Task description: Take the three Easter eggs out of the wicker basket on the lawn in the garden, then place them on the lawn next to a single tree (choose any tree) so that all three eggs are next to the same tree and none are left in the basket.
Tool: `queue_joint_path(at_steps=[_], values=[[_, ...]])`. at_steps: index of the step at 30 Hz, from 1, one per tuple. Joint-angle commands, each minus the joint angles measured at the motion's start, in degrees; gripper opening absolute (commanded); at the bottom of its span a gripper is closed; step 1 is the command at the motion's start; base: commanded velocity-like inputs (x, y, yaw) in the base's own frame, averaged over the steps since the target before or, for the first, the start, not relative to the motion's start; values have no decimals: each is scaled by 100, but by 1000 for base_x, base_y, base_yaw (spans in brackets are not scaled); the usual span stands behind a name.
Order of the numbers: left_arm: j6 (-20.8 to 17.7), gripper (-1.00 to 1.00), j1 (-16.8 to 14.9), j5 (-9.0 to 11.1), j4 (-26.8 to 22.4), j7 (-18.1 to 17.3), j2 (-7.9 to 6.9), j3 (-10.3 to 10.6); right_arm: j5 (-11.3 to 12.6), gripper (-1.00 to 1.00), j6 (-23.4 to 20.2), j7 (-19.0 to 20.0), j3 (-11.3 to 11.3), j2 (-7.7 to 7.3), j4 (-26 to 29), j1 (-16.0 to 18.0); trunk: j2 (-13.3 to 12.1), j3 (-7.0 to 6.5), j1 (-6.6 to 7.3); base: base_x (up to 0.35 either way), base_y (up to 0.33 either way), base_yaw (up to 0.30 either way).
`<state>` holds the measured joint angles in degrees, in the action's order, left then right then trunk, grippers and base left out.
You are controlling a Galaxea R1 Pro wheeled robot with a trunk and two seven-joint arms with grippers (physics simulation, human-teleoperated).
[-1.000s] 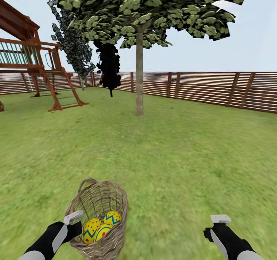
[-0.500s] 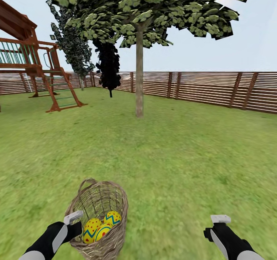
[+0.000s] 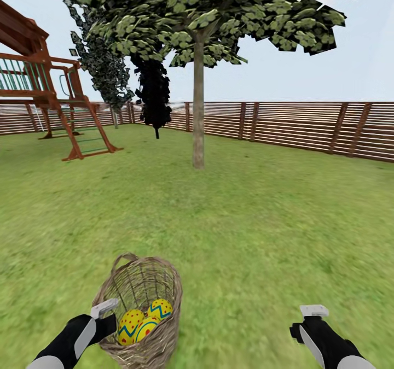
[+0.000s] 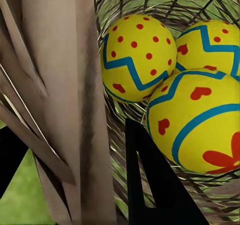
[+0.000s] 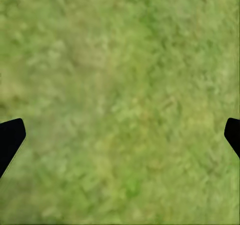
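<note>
The wicker basket is at the bottom of the head view, over the lawn. Three Easter eggs lie in it, yellow with blue zigzags and red dots. My left gripper is shut on the basket's near rim. In the left wrist view the rim runs between the two black fingers, and the eggs lie just past it. My right gripper is open over bare grass. The tree with the pale trunk stands ahead.
A wooden playset stands at the far left. A black-leaved tree and a dark mottled tree are near the slatted fence that rings the garden. Open grass lies between me and the pale-trunk tree.
The whole view has crept forward, so the tree and fence sit slightly nearer. The basket, eggs and both grippers keep their places in the picture.
</note>
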<state>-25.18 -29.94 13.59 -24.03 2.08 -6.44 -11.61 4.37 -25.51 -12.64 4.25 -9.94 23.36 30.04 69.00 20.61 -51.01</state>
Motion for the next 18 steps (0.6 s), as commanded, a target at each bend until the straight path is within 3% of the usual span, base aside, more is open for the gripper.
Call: queue_joint_path(at_steps=[1, 18], values=[[-31, -100, -5, 82, -14, 20, 2, -17, 46, 100, -33, -36, 48, -6, 10, 2, 4, 7, -4, 329, 0, 0], [-39, -100, -3, 82, -8, 20, 2, -10, 46, 100, -33, -36, 49, 1, 10, 2, 4, 7, -4, 329, 0, 0]])
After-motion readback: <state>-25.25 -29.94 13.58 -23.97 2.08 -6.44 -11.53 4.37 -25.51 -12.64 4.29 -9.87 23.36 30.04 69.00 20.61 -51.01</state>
